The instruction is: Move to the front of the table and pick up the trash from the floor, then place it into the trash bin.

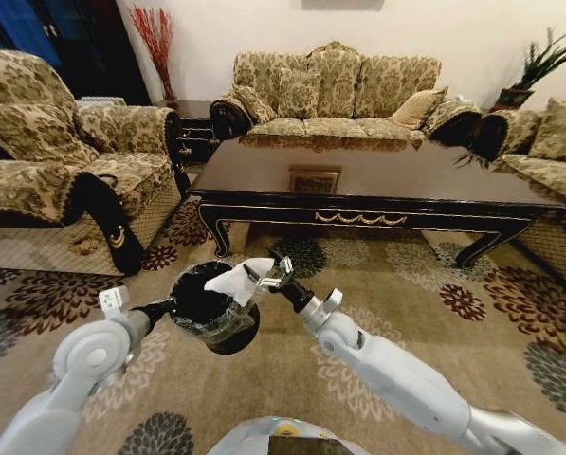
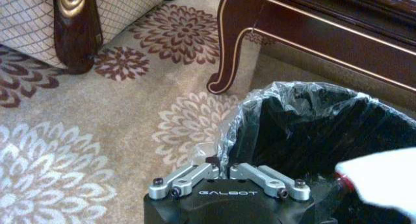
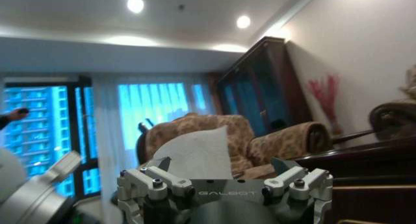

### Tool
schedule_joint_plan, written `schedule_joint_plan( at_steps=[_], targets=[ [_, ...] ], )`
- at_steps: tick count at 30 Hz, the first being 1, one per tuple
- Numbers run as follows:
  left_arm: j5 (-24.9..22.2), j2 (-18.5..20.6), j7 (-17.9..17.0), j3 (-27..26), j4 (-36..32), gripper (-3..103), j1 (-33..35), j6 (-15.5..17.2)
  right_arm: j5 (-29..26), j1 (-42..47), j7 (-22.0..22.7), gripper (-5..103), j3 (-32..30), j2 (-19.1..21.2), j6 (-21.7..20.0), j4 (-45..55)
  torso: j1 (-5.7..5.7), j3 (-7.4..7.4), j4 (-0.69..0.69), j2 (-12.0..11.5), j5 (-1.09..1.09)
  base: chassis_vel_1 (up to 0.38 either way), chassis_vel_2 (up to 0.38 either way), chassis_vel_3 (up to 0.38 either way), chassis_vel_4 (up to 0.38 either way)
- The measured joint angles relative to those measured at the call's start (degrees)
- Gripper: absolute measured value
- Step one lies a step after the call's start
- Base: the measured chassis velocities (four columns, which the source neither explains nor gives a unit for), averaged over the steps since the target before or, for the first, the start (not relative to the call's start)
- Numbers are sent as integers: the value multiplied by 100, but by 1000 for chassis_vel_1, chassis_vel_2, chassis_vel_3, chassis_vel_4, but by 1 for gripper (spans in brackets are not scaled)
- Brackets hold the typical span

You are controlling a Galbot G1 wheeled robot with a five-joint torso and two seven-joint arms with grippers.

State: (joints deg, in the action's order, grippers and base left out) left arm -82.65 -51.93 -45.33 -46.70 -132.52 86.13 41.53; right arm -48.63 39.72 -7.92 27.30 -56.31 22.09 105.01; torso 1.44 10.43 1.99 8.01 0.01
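My left gripper [image 1: 169,305] is shut on the rim of the trash bin [image 1: 207,303], a small black bin lined with a crinkled bag, and holds it off the floor [image 1: 434,313]. In the left wrist view that gripper [image 2: 217,163] clamps the bagged rim of the bin [image 2: 318,131]. A white paper piece of trash [image 1: 230,282] hangs over the bin's mouth at my right gripper [image 1: 268,275]. In the right wrist view the right gripper [image 3: 221,163] stands open, jaws wide apart, the paper [image 3: 195,148] leaning by one finger. The paper [image 2: 380,177] shows over the bin's edge. The table [image 1: 377,175] stands just beyond.
A patterned armchair [image 1: 55,171] is at the left, a sofa [image 1: 335,90] behind the table and another sofa [image 1: 548,152] at the right. A curved table leg [image 2: 227,63] stands close to the bin. A framed picture is mirrored in the tabletop.
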Motion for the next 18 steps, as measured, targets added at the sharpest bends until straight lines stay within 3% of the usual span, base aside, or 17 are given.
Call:
schedule_joint_plan(
  at_steps=[6,10,18],
  targets=[
    [134,-108,49,44,64,3,5,-7,75,-589,112,100,853,-148,-124,85,0,0,1,0,-1,0,0,0,0],
    [192,-148,83,86,198,3,-63,-16,82,-1201,413,100,1471,-531,-169,-59,0,0,2,0,-1,0,0,0,0],
    [290,-166,150,169,303,3,-106,-28,172,-2093,445,100,1872,-1020,-157,-716,0,1,1,1,-1,0,0,0,0]
  ],
)
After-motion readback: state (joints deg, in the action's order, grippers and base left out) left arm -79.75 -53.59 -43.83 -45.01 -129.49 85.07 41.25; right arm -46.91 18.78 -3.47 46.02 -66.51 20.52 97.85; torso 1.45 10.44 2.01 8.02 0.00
